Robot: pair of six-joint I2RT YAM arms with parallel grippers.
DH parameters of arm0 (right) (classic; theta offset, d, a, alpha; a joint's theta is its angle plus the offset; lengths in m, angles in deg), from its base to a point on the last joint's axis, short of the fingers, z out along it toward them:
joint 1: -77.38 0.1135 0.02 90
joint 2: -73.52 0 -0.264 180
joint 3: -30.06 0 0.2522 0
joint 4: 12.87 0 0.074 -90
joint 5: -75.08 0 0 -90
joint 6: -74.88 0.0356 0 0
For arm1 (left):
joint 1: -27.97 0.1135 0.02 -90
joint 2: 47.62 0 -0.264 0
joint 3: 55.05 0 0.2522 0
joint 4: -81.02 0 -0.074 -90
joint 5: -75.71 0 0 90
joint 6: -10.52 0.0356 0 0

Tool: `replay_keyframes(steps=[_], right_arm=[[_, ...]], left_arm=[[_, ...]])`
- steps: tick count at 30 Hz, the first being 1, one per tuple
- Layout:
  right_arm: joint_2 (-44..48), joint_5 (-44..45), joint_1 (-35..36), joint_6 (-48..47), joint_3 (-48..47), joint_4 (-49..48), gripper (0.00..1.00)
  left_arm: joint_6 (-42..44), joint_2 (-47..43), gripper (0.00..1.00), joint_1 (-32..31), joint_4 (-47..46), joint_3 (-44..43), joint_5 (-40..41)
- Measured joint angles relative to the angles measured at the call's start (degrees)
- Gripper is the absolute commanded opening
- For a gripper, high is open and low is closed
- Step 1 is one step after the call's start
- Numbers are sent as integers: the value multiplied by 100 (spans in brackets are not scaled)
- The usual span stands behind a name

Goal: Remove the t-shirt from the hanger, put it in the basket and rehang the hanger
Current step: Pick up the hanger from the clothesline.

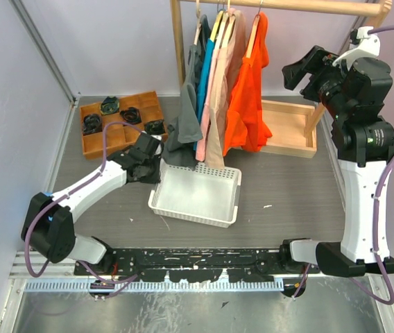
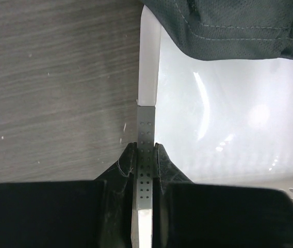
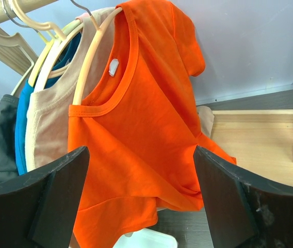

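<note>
The t-shirt (image 1: 247,97) (image 3: 146,113), bright orange soft knit, hangs at upper centre of the overhead view. It is the rightmost garment on a round wooden rail (image 1: 287,7). Its neck sits on a pale, thin curved hanger (image 3: 92,57), and a small white label shows inside the collar.

At upper left, a wooden organizer (image 1: 152,104) with square compartments holds four dark items (image 1: 109,105) too small to identify. Just right of it, the left gripper (image 1: 157,158) (image 2: 145,150) is clamped on the thin perforated wall of one white plastic basket (image 1: 197,201) (image 2: 147,119). One finger is pressed on each side of the wall. The basket is rectangular and smooth inside, and it rests on a grey, wood-grained table (image 1: 287,194) (image 2: 59,77).

Over the basket's far edge droops a dark grey shirt (image 1: 186,118) (image 2: 229,26) with pale stitched seams. Next along the rail are a blue shirt (image 1: 206,90) (image 3: 20,134) and a beige shirt (image 1: 223,97) (image 3: 46,129). A pink strip between those two may be a fifth garment; I cannot tell.

Below and right of the t-shirt lies one shallow wooden tray (image 1: 290,132) (image 3: 260,144). At upper right, the right gripper (image 1: 295,73) (image 3: 140,155) faces the t-shirt. Its two black fingers are spread wide and touch nothing.
</note>
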Motion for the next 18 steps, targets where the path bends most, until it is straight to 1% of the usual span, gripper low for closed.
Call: replay_keyframes(steps=[2, 5, 6, 8, 11, 12, 14, 15, 18], right_arm=[[-13, 0, 0, 4, 0, -26, 86], [-63, 0, 0, 20, 0, -44, 86], [-76, 0, 0, 22, 0, -44, 86], [-118, 2, 0, 24, 0, -44, 86], [-164, 2, 0, 24, -11, -42, 86], [-177, 2, 0, 24, -26, -39, 86], [-201, 2, 0, 24, -83, -26, 86], [-212, 4, 0, 22, -118, -22, 86], [-225, 4, 0, 22, -203, -20, 86]], left_arm=[[-122, -87, 7, -111, 55, 83, 70], [-326, -85, 9, -247, 155, 120, 155], [-387, -81, 12, -282, 186, 120, 175], [-544, -57, 25, -361, 258, 116, 234], [-728, 72, 52, -446, 400, 26, 299], [-776, 120, 57, -468, 450, -26, 315], [-881, 175, 70, -496, 560, -122, 337], [-922, 179, 74, -507, 625, -181, 356], [-1019, 140, 81, -514, 824, -337, 428]])
